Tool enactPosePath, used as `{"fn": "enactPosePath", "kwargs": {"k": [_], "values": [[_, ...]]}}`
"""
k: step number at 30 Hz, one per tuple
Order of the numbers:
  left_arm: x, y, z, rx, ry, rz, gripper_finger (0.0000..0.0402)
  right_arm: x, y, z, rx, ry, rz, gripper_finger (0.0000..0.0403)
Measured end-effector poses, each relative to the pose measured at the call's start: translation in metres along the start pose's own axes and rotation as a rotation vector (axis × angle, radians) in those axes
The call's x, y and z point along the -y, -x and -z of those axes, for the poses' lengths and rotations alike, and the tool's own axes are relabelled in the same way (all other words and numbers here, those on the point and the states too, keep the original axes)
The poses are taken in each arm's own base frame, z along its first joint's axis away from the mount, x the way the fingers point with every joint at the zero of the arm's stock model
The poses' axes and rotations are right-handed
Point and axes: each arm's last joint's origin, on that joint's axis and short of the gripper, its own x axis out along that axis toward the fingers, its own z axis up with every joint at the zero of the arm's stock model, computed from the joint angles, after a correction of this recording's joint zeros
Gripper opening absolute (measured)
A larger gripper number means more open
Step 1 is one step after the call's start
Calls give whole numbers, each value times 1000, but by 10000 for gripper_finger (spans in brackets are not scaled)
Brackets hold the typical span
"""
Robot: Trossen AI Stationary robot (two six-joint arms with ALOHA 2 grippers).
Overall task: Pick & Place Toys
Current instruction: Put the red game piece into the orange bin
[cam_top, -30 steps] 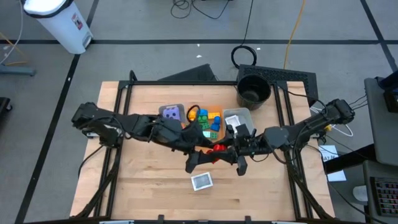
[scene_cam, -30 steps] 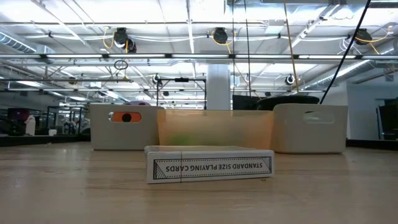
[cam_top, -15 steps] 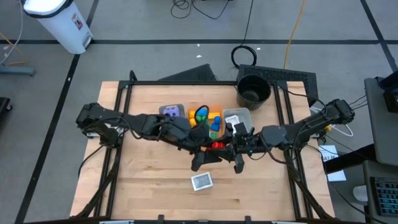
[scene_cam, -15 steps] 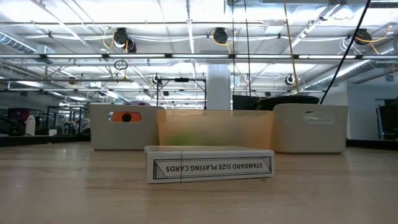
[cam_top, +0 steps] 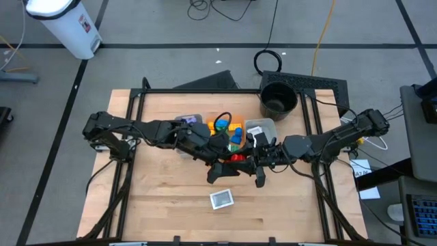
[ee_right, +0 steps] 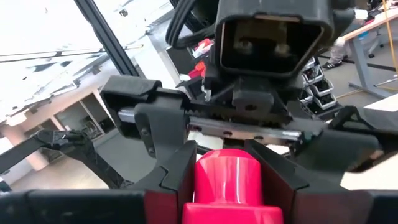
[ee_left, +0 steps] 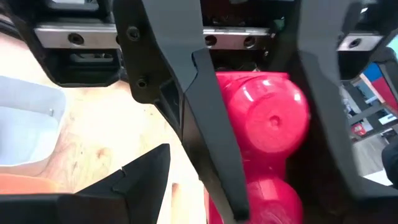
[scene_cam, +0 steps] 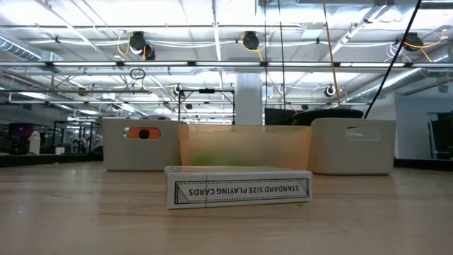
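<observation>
High over the table's middle a red brick (cam_top: 235, 158) hangs between the two arms, with my right gripper (cam_top: 242, 159) shut on it. My left gripper (cam_top: 228, 155) faces it from the table's left and is open. Its fingers stand outside my right gripper's fingers; one of them (ee_left: 146, 177) shows apart from the brick (ee_left: 267, 124). Other toys, coloured bricks (cam_top: 232, 130), lie in the orange tray (cam_top: 220, 118). A whitish card box (cam_top: 221, 199) lies flat on the table near the front. My right gripper pinches the red brick's two opposite sides (ee_right: 202, 183) between its two fingers (ee_right: 177, 180). The fingers come about level from the table's right. The brick is lifted clear of the table, its studded face (ee_left: 273, 118) turned toward my left arm.
Three trays stand in a row behind the grippers: a grey one (cam_top: 189, 123), the orange one, and a second grey one (cam_top: 261, 127). A black bucket (cam_top: 278, 99) stands at the back right. The card box (scene_cam: 239, 188) lies in front of the trays in the low view.
My left gripper has gone toward the table's right, closing in on the red brick in my right gripper, and has sunk a little. Its opening is unchanged. My right gripper and the brick have stayed where they were.
</observation>
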Motion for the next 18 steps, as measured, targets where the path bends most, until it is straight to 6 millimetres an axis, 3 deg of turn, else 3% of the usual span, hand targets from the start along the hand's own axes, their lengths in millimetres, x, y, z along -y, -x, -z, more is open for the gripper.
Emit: {"fn": "enactPosePath", "kwargs": {"k": [10, 18], "values": [[-4, 7, -1, -25, 8, -23, 278, 4, -1, 0, -12, -2, 12, 119], [-3, 7, -1, -29, -12, -11, 181, 6, -1, -1, -21, -11, 6, 118]]}}
